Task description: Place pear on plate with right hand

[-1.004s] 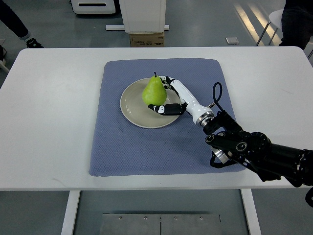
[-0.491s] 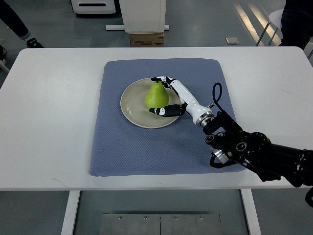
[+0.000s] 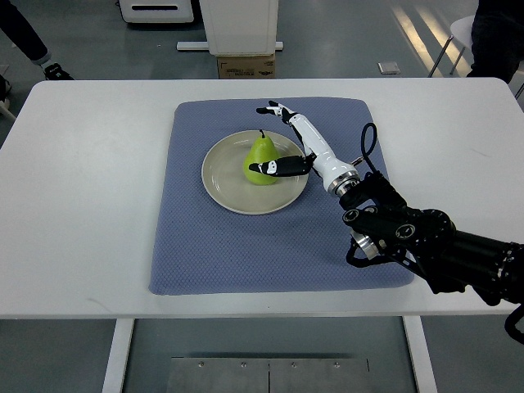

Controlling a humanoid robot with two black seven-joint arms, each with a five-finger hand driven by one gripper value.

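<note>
The pear [image 3: 262, 160] stands on the plate [image 3: 221, 184] (upright); the right hand [image 3: 286, 141] has its fingers spread wide.

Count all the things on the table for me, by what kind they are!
Pears: 1, green pear
Plates: 1, beige plate
Mats: 1, blue mat
Robot hands: 1, right hand
Total: 4

single top view, steep downward look from robot's side, most of table [image 3: 98, 164] visible.
</note>
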